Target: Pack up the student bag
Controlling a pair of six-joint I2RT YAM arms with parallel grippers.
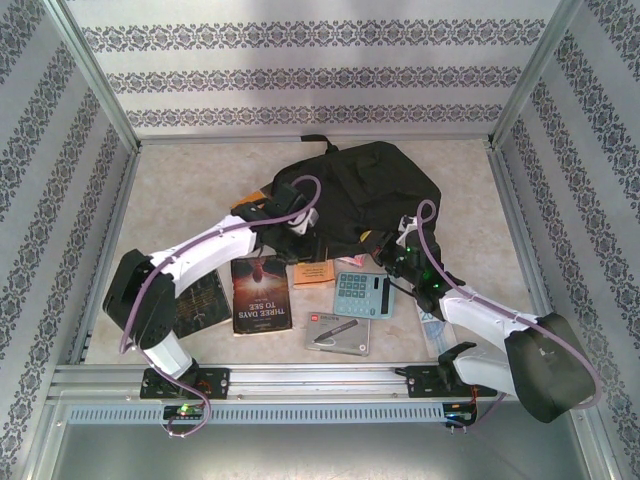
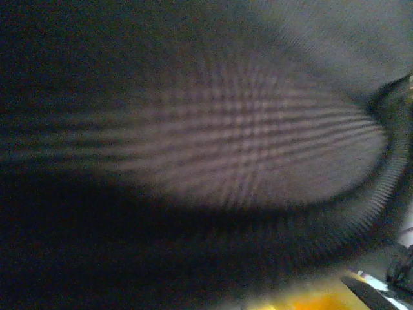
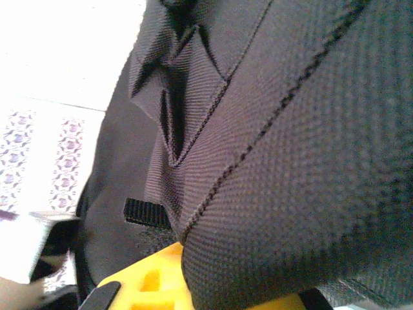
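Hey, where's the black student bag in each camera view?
Top external: student bag at centre frame, slightly right.
Left wrist: bag fabric, blurred, close up across the frame.
Right wrist: bag's woven, stitched fabric, centre and right.
Shared landmark: patterned wall, top external and right wrist.

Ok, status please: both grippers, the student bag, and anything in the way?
Left gripper at student bag near-left edge, jaws unclear. Right gripper shut on its fabric. Books, calculator lie in front, unpacked.
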